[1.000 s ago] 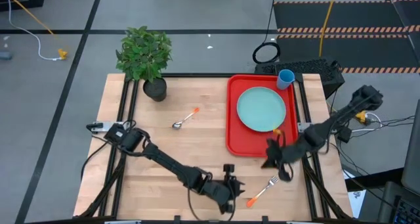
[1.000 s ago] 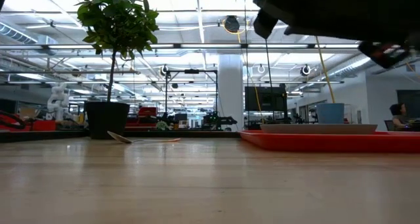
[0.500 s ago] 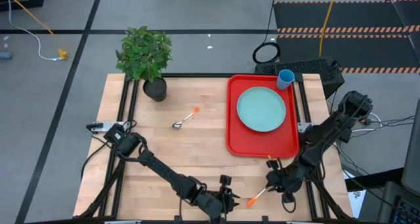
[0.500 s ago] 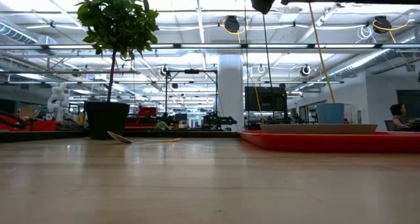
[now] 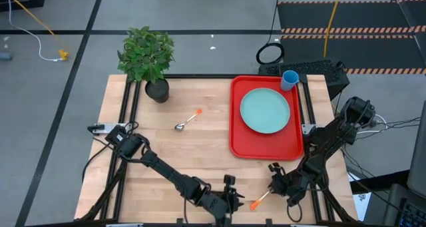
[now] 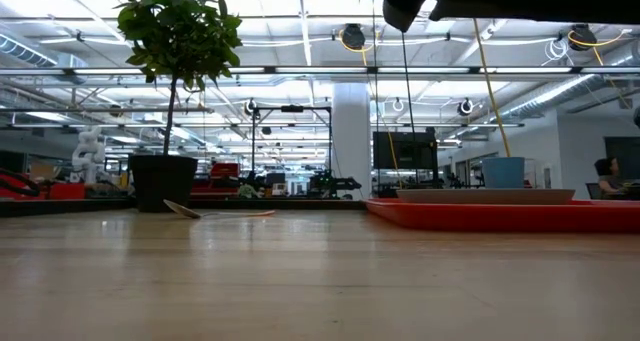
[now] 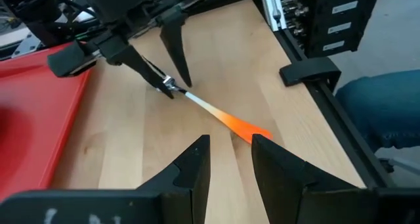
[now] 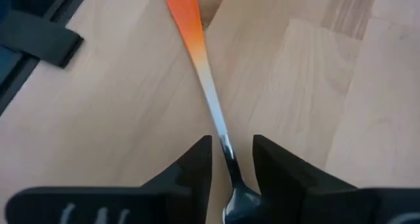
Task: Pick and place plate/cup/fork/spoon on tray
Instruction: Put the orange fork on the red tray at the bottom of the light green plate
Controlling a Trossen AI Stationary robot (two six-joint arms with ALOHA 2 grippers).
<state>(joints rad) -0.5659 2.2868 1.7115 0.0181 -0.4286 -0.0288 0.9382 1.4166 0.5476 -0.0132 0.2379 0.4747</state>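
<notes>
Along the table's near edge, the fork [image 5: 261, 198] lies flat on the wood, its orange handle pointing toward the left gripper [image 5: 228, 202]. The right gripper [image 5: 279, 186] is down over the tine end; in the right wrist view its two dark fingers [image 8: 190, 163] stand slightly apart with the metal neck of the fork [image 8: 216, 122] between them, and I judge they straddle it without yet pinching it. The left gripper waits just beside the handle tip, its fingers [image 7: 194, 159] parted a little and holding nothing.

Farther back, toward the middle of the table, the spoon [image 5: 188, 120] lies on the bare wood, well apart from both arms. To the right, the red tray [image 5: 266, 148] holds the plate [image 5: 265, 110], which sits flat inside it. At the tray's far right corner stands the cup [image 5: 289, 80], though whether it is inside the rim or just past it I cannot tell.

By my reading, the plate is done, the cup is probably done, the fork is in hand next, and the spoon remains.
</notes>
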